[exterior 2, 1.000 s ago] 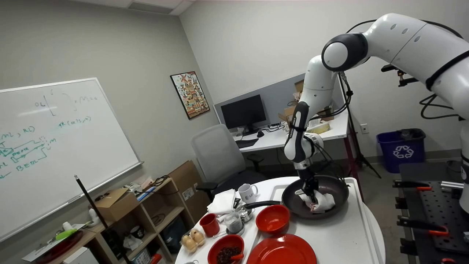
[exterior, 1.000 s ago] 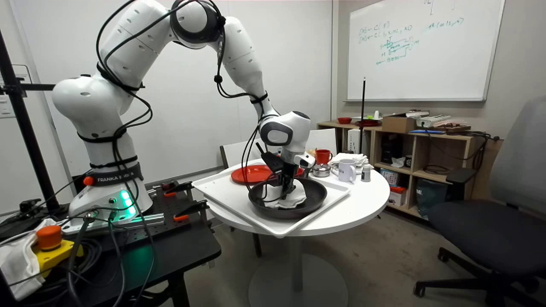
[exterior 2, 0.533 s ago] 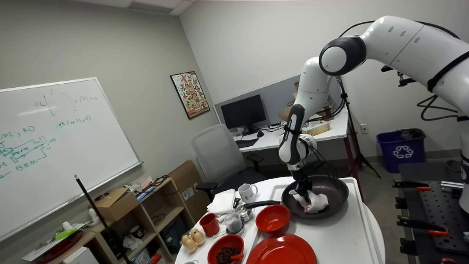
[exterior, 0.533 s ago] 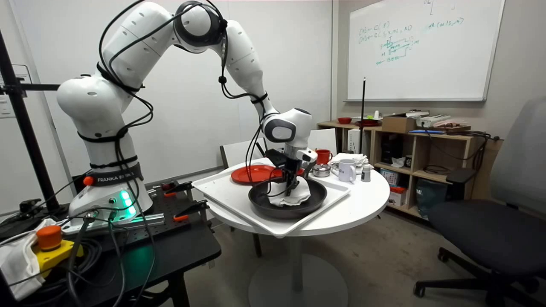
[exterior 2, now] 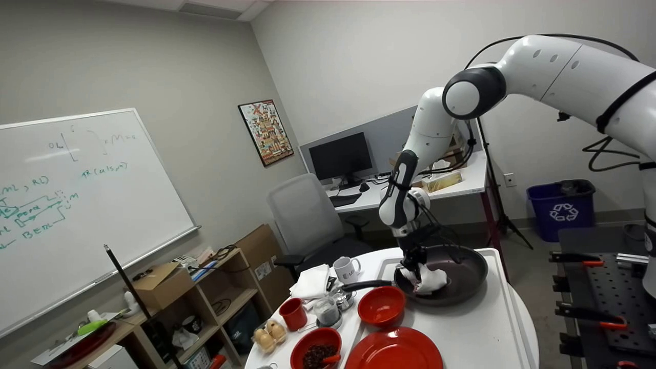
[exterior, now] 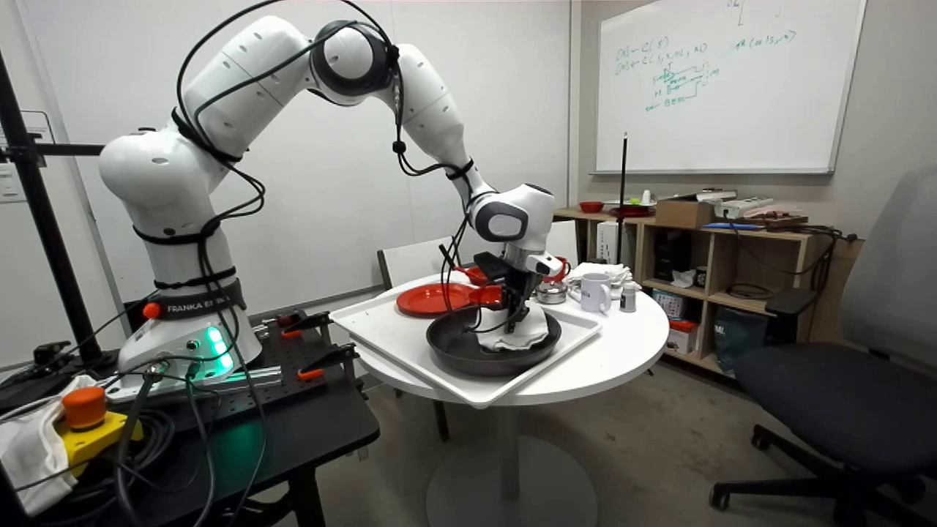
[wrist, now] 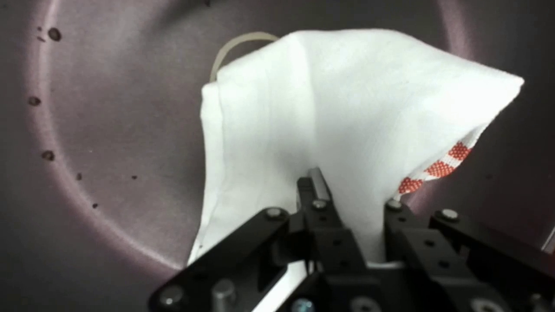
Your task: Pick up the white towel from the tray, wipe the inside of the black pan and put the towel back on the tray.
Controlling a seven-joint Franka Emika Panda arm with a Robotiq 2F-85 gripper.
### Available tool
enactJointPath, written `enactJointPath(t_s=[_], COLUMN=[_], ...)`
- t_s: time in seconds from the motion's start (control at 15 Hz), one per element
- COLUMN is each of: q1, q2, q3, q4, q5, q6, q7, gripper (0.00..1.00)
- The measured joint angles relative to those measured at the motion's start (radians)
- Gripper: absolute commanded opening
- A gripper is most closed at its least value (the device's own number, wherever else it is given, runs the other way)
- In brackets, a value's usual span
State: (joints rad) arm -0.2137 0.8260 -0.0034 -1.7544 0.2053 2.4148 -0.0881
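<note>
The white towel (exterior: 521, 335) lies bunched inside the black pan (exterior: 476, 364), and both also show in an exterior view as towel (exterior 2: 432, 280) and pan (exterior 2: 469, 274). My gripper (exterior: 517, 316) points down into the pan, near the handle side (exterior 2: 413, 262). In the wrist view my gripper (wrist: 355, 195) has the towel (wrist: 269, 130) gathered between its fingers; the right fingertip is hidden by cloth. A red-and-white striped edge shows. The towel touches the pan floor (wrist: 112, 125), which has dark specks and a pale curved line partly under the cloth. The pan stands on the white tray (exterior: 395, 355).
The pan handle (exterior 2: 366, 285) reaches over the tray edge beside a red bowl (exterior 2: 382, 306). A red plate (exterior 2: 394, 351) is also on the tray. A white mug (exterior 2: 347, 270), red mug (exterior 2: 293, 313), folded cloths (exterior 2: 310, 282) and a bowl of dark beans (exterior 2: 316, 348) stand nearby.
My gripper and the towel have slid across the pan floor towards the handle side, rightward in an exterior view and leftward in an exterior view. The pan has not moved.
</note>
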Motion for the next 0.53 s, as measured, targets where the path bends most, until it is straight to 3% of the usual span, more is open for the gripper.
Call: enactJointPath(t_s=[0.53], q1=[-0.023], q2=[0.103], q3=[-0.062], q4=[0.195], q5=[0.001], q6=[-0.113], q7=[0.083], gripper=[0.06])
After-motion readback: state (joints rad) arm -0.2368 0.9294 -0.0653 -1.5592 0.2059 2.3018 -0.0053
